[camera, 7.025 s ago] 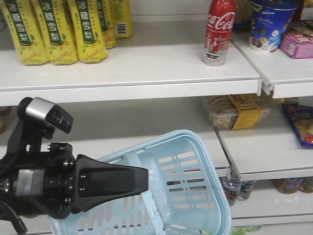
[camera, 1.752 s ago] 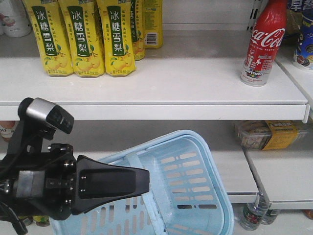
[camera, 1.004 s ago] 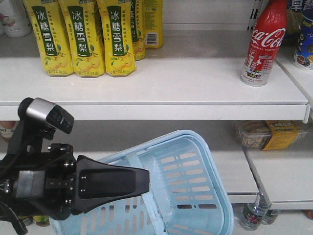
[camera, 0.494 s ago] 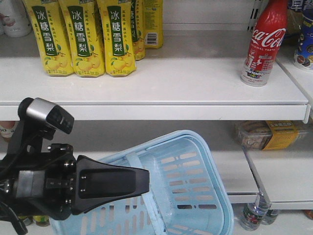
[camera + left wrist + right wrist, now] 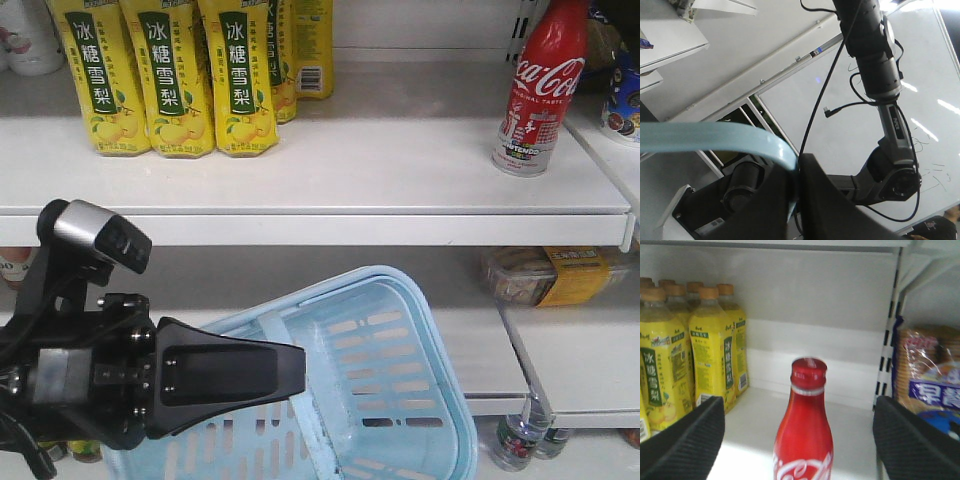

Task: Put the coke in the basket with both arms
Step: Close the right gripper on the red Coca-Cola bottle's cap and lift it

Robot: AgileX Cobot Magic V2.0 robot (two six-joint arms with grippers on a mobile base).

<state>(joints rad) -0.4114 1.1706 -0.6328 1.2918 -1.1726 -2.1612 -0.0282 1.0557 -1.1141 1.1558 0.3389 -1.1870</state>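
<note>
A long white store shelf fills the far side, both ends running out of the picture. Below it in the front view, a pale blue slotted plastic basket sits tilted. Its near and lower parts are cut off by the frame and hidden behind the black wedge-shaped left gripper, which carries a silver-grey camera block. The left wrist view shows the left gripper with its fingers clamped on the basket's flat band handle, though the contact point is dark and hard to read. On the shelf's left stand tall yellow pear-drink bottles, their tops cropped in the front view. At the shelf's right end the slim red Coca-Cola bottle stands upright, its cap clipped by the top edge. The right gripper faces this bottle with its black textured fingers wide apart, one on each side and neither touching it. The bottle's lower body falls below the frame. A blurred biscuit packet sits to the right.
</note>
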